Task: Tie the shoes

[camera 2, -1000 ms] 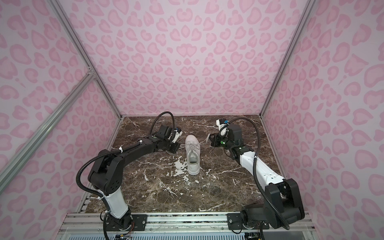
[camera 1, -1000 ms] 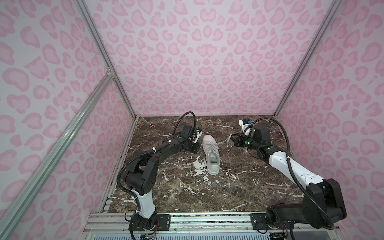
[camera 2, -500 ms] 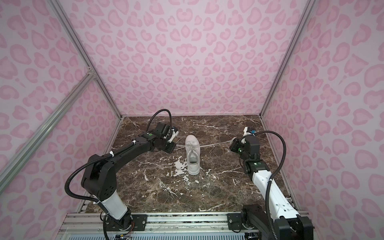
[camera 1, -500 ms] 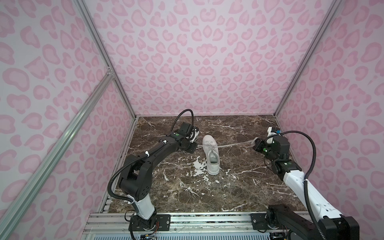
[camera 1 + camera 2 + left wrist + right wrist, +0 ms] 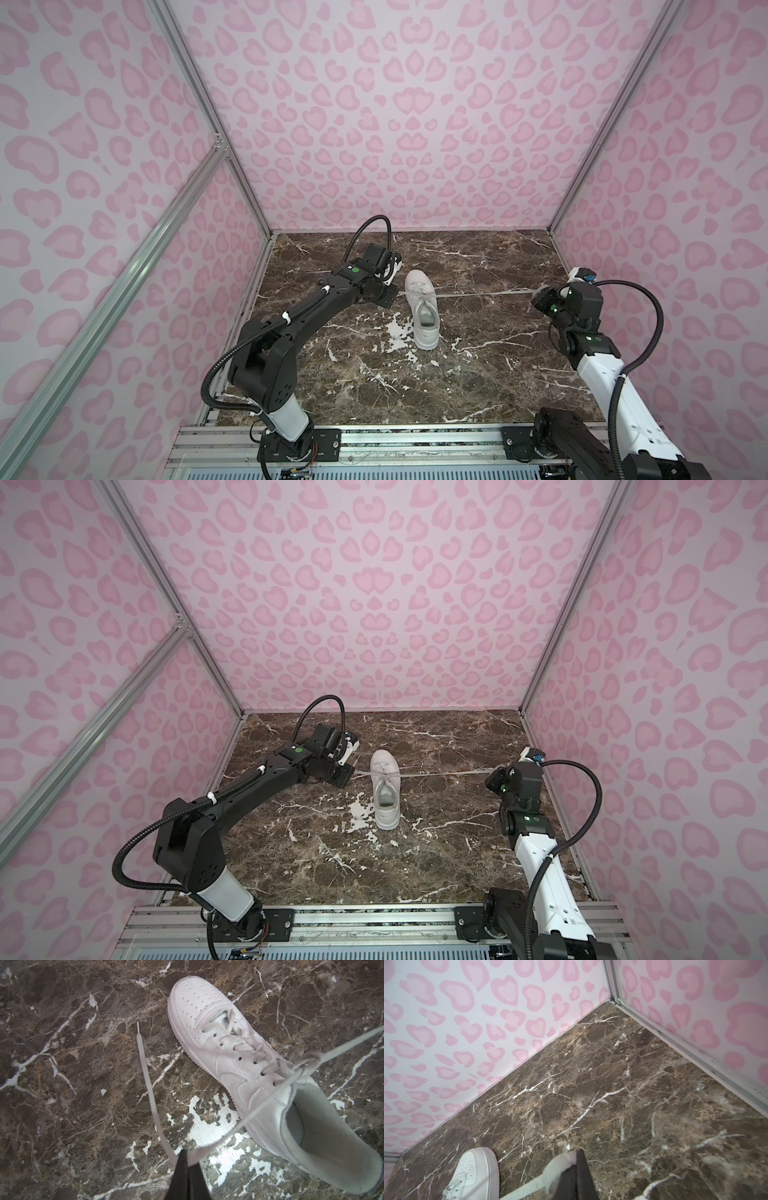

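The all-white low-top sneaker with a thick sole stands upright near the middle of the brown, white-veined marble counter, toe toward the back wall. Its flat whitish laces cross above the top eyelets and stretch taut to both sides. Just left of the sneaker, the left pincer is clenched on one lace. Well to the sneaker's right, the right pincer is clenched on the other.
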